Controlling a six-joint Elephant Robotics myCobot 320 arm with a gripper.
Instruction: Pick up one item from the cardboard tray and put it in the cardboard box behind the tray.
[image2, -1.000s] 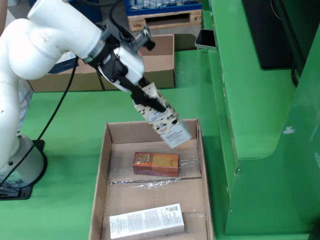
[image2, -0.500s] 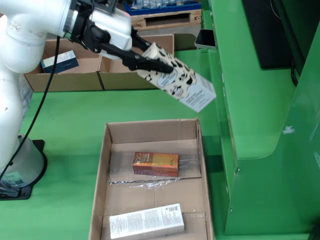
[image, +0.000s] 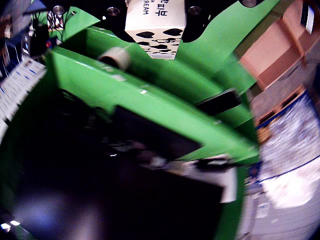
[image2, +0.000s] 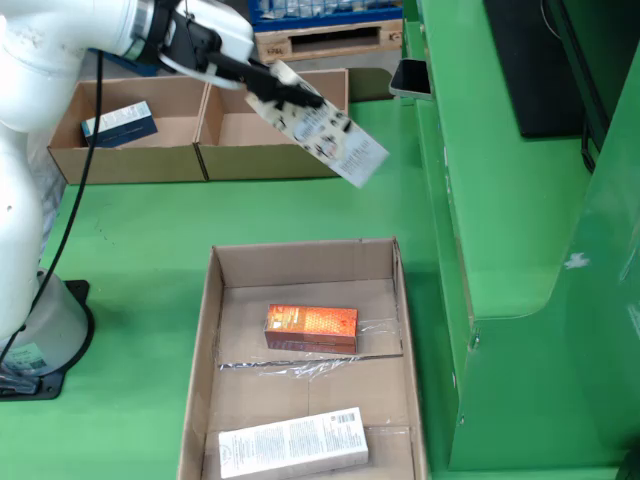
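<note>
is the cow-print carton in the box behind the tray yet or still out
Still out. In the side view the gripper holds the cow-print carton tilted in the air over the cardboard box.

- In the view from the side you are getting even, bright light, with soft shadows inside the cardboard tray (image2: 300, 262); the cow-print carton (image2: 318, 128) is smearing slightly.
- In the view that rides on the gripper, edges are bending fisheye-style, the lower left is sinking into darkness, and glare is streaking the green shelf (image: 150, 97); most of it is blurring.
</note>
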